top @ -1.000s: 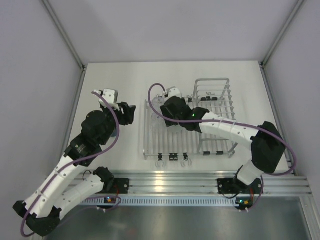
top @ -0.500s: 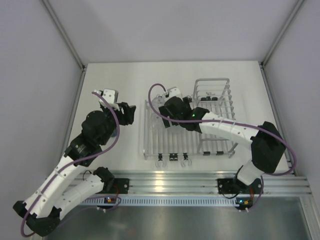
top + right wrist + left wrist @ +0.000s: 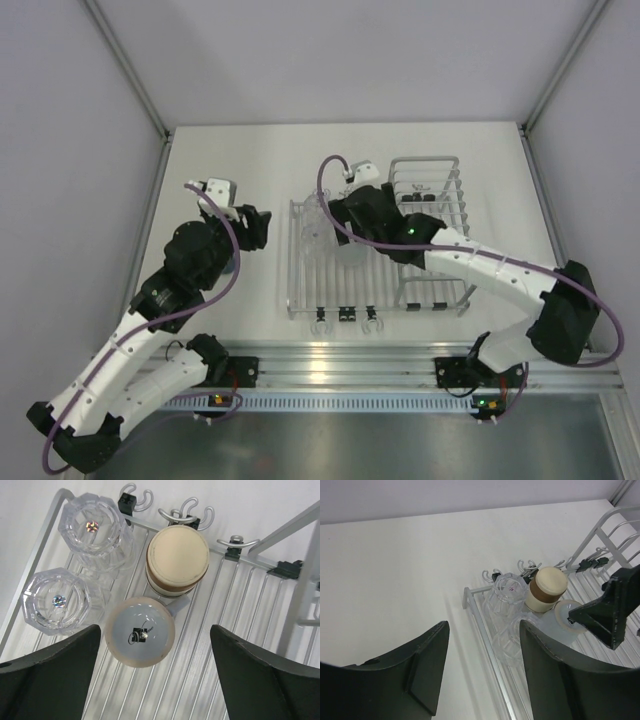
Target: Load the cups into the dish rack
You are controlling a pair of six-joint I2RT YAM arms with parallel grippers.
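the left arm is reaching up the left side of the table [image 3: 240, 160], and the left gripper [image 3: 483, 627] is hovering over bare tabletop just left of the dish rack [image 3: 300, 290]. its jaws are standing well apart and gripping nothing. white surface, the rack's left rail and part of a clear cup are showing between them.

further in, the right arm is stretching across the rack from the right. the right gripper [image 3: 155, 630] is hanging above the flat section of parallel bars. its fingers [image 3: 50, 675] are spread wide and holding nothing. the pale blue cup [image 3: 135, 647] is showing in the gap below them, closer to one finger than the other.

the cups in view are all sitting upside down on the flat section, bunched in its far-left part. the pale blue cup is standing nearest, with the nearer clear cup [image 3: 57, 600] just to its left. beyond them, the tan-and-brown cup [image 3: 177, 557] and the farther clear cup [image 3: 92, 527] are standing side by side by the far rail. they are sitting just short of the black clips [image 3: 126, 501] and wire hooks [image 3: 186, 512] there.

to the right of the group, the taller basket section [image 3: 430, 190] is rising beside the flat bars.
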